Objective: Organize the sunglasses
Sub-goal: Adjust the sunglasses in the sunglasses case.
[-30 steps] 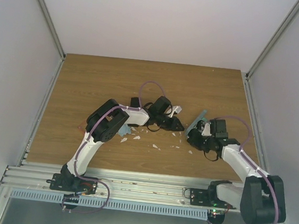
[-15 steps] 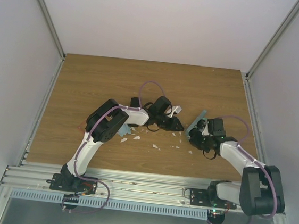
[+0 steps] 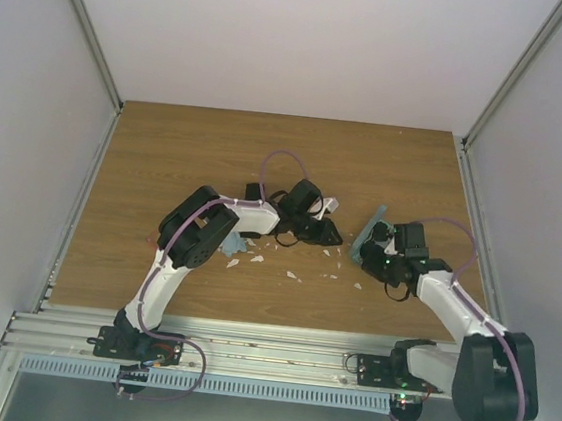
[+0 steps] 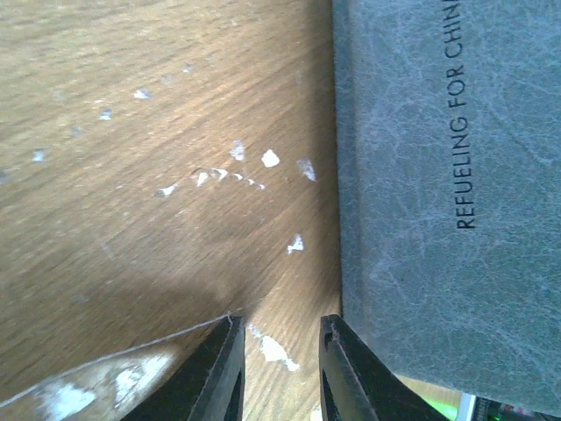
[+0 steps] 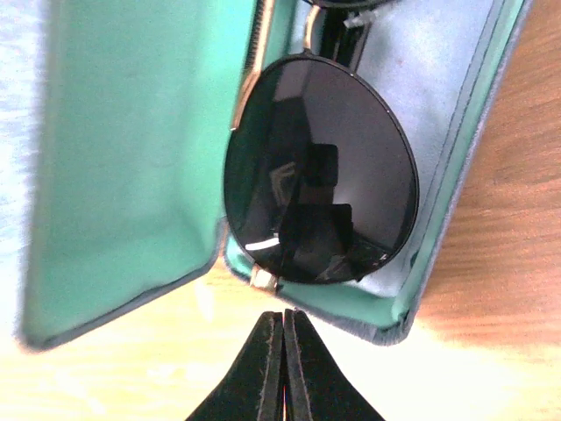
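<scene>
Because the sunglasses (image 5: 320, 206), lying in the open teal-lined case (image 5: 123, 158), look light and scratch-prone, I should grip the wire frame, never the lenses. My right gripper (image 5: 282, 351) is pressed together, empty; my left gripper (image 4: 279, 368) is slightly spread.

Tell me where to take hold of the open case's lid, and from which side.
Pinch the lid at its thin near edge, the right end effector opening first and coming from its present side. The lid is swung clear of the half holding the sunglasses, so both faces are likely reachable.
</scene>
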Robot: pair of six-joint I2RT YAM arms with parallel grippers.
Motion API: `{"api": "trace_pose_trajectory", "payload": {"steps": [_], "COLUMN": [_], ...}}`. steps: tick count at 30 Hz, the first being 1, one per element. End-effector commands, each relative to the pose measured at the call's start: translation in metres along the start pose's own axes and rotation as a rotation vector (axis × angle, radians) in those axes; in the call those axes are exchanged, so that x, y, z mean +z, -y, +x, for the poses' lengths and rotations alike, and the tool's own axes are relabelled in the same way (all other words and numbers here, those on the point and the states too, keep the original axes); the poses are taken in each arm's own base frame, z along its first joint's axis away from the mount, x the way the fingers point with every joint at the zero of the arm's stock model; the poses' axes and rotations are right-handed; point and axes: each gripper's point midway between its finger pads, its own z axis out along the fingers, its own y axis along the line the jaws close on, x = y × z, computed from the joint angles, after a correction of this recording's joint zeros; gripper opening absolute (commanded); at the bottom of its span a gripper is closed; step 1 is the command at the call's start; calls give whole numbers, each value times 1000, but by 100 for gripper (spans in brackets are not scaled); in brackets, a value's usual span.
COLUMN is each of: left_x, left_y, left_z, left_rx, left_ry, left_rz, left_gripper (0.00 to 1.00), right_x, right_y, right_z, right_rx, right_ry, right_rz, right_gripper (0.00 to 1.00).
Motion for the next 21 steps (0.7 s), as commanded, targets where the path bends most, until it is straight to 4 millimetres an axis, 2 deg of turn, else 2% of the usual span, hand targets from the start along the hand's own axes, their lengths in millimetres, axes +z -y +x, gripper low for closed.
{"api": "trace_pose_trajectory", "payload": {"steps": [1,6,10,12,15,21], "left_x": [-13,-16,-17,-16,-15,-8], "left_y": [-5,6,14,18,26,39], "left_z": [-5,-23,-38,-45,-53,-62], "left_rx": [12,24,4,-16,-37,-65], "left_ry": [26,68,102,112,122,112], "left_rz": [-92,-87,-54,-26,44,163], "left_gripper": [26,26,30,34,38,40], "right_x": [-25,-49,-53,-47,-31,1], "right_y": [-7,25,59,67,67,78], "right_z": [-9,-38,-56,-62,-66,-57], "right_rx": [-33,55,157,197,202,221], "right_ry": [68,223,300,299,254,172], "right_rz": [-2,157,257,240,202,203], "right_gripper": [5,11,14,15,16,16]}}
